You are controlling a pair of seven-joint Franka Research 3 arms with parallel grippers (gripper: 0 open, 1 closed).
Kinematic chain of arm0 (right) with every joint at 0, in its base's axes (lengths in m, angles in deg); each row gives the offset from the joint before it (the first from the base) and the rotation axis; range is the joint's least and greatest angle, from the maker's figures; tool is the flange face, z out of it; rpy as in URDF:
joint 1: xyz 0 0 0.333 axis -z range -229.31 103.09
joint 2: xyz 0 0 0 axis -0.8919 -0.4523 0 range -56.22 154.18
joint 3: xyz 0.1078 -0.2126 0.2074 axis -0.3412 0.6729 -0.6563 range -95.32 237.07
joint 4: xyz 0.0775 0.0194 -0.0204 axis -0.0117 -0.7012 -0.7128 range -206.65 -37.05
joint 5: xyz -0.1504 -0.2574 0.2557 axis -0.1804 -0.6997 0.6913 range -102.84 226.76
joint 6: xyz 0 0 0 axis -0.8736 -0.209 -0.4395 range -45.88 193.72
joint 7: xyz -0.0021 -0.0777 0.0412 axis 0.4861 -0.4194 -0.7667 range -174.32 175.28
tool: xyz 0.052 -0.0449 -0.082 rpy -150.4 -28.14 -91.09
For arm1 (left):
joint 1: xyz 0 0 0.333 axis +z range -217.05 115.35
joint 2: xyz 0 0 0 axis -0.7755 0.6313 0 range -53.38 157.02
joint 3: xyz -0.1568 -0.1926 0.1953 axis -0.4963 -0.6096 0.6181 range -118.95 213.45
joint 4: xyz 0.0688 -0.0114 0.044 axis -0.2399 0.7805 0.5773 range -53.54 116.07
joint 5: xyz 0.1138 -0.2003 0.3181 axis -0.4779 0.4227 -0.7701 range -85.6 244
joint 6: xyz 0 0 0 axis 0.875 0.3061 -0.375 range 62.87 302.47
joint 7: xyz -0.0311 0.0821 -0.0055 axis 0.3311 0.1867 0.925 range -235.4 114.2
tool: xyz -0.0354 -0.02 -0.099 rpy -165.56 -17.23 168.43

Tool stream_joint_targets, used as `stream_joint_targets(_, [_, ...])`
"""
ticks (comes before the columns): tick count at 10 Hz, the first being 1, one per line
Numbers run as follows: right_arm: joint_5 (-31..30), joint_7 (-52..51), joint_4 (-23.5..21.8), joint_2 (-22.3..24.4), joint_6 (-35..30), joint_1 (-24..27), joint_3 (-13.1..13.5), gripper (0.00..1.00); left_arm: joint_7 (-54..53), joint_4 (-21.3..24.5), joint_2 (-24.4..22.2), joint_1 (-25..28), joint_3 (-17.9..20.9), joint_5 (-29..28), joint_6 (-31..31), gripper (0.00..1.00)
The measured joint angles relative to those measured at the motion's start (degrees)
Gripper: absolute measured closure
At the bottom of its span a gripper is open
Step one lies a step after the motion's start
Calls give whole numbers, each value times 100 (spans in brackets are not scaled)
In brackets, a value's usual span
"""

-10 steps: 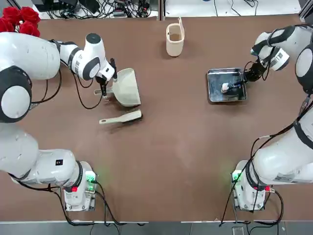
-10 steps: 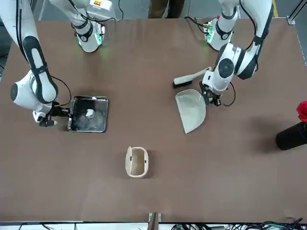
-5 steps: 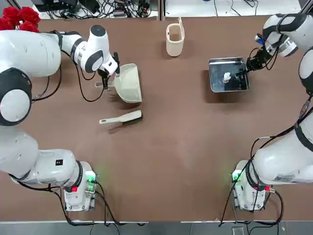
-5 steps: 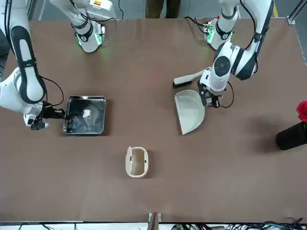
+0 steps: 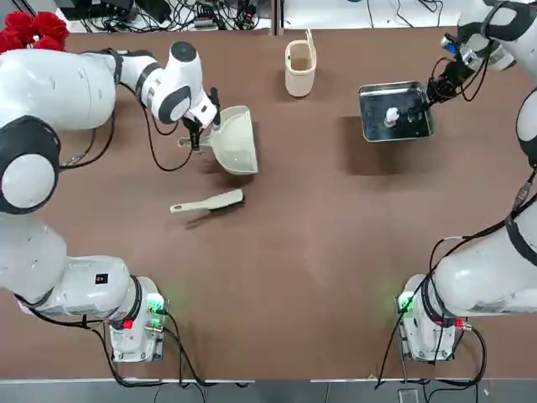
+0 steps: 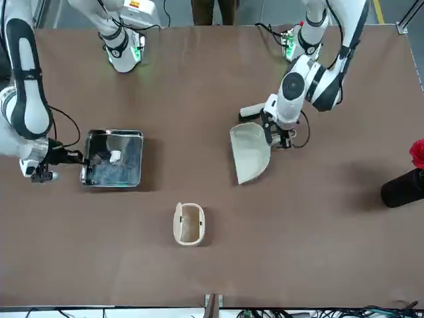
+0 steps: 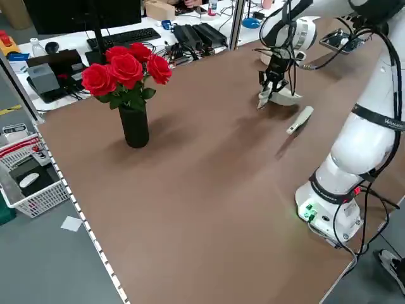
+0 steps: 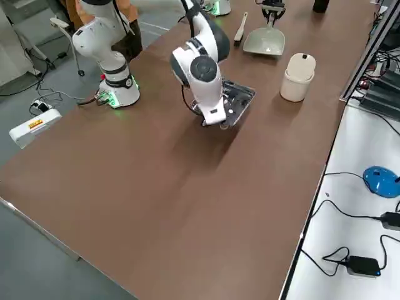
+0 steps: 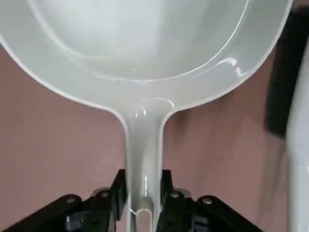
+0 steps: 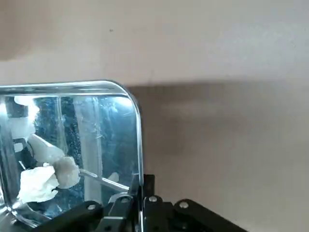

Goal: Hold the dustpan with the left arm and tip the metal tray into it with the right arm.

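The cream-white dustpan (image 5: 237, 141) is held by its stubby handle (image 9: 143, 159) in my left gripper (image 5: 200, 133), which is shut on it left of the table's middle. Its wide mouth points away from the gripper (image 9: 143, 205). The shiny metal tray (image 5: 411, 126) hangs level above the far right of the table and casts a shadow below it. My right gripper (image 5: 435, 91) is shut on its rim (image 10: 137, 145). A crumpled white scrap (image 5: 391, 115) lies inside the tray (image 6: 129, 169). The front view also shows the dustpan (image 6: 248, 152).
A tall cream cup (image 5: 299, 67) stands at the far middle, between dustpan and tray. The slim cream hand brush (image 5: 210, 202) lies on the table just nearer the bases than the dustpan. A black vase of red roses (image 7: 130, 95) stands at the far left corner.
The right gripper has carried the tray up and toward the far right edge. The left gripper has shifted the dustpan rightward toward the middle and turned it a little.
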Motion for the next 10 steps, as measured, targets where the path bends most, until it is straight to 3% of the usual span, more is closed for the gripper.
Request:
stream_joint_targets(6, [-412, 1491, 549, 194, -621, -619, -91, 95, 1110, -523, 652, -105, -628, 0, 0, 67])
stream_joint_targets(8, [-639, 2171, 590, 323, -651, -716, -463, 95, 1410, -635, 772, -299, -670, -31, -1, 67])
stream_joint_targets(10, [-949, 3040, 610, 444, -654, -742, -1046, 95, 1971, -694, 876, -560, -699, -597, -1, 67])
